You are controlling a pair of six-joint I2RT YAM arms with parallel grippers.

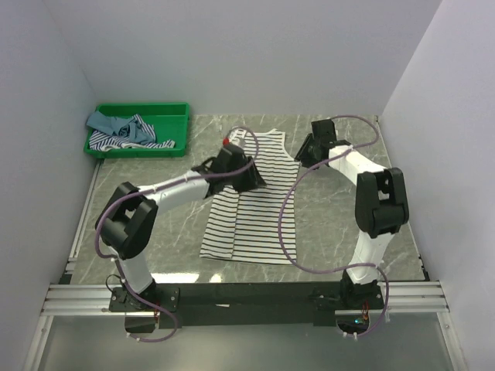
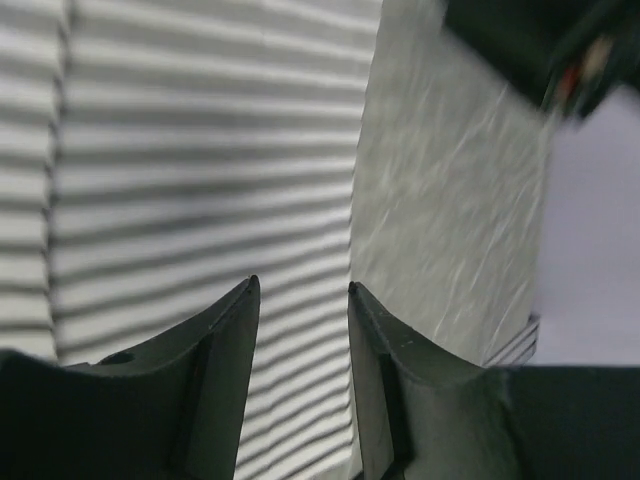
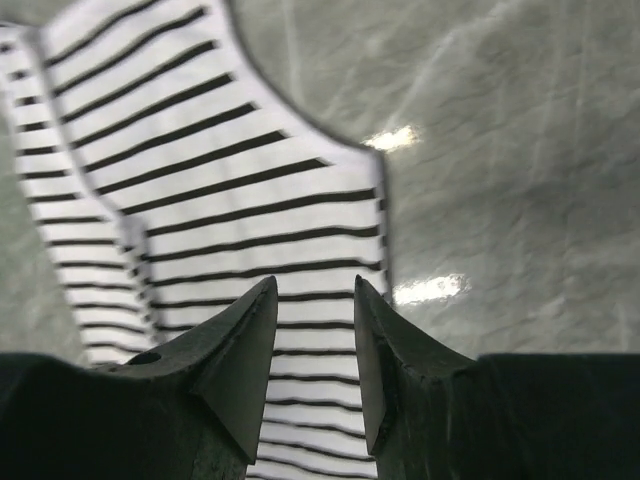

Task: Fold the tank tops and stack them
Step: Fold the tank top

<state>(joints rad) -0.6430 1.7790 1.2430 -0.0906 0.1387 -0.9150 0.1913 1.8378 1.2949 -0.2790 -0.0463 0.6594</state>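
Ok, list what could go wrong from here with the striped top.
The left gripper and right gripper stand open over the striped tank top, holding nothing; uneven pinches could skew the fold. The right arm's cable loops across the top's right edge and might drag it out of line.

green tray (image 1: 147, 107) at far left, grey marbled table (image 1: 174, 232)
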